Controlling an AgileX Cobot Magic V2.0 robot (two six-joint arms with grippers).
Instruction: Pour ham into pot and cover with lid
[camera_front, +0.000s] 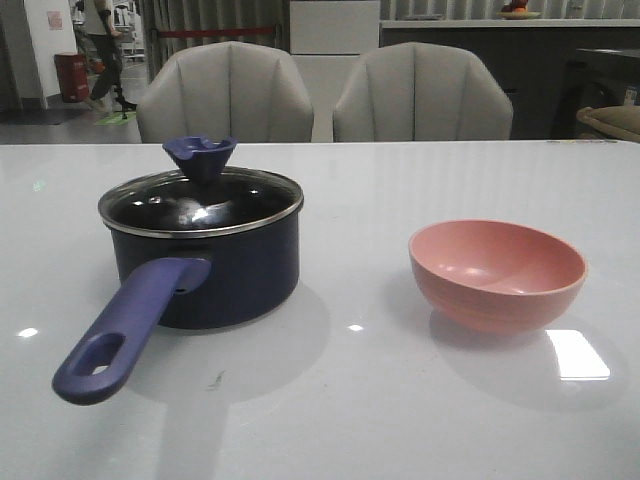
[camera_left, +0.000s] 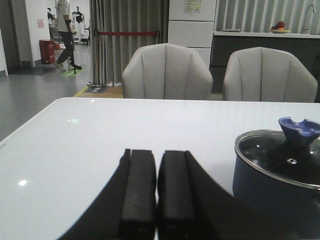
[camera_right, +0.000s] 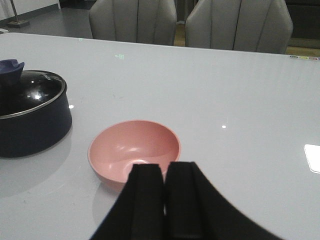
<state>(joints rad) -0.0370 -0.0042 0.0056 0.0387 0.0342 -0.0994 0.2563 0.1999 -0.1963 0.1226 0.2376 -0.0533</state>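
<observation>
Neither gripper appears in the front view, where the dark navy round saucepan (camera_front: 215, 265) sits on the glossy white table (camera_front: 350, 400), its long matte blue handle pointing toward the camera, with the round glass lid with steel rim and blue flared knob (camera_front: 200, 198) seated on its rim; the round pink bowl (camera_front: 497, 273) stands well apart to the right, showing no ham. From the left wrist, the left gripper (camera_left: 157, 187) has its black fingers pressed together, holding nothing, near the covered saucepan (camera_left: 275, 175). From the right wrist, the right gripper (camera_right: 165, 202) is likewise pressed together, just beside the bowl (camera_right: 134, 152).
</observation>
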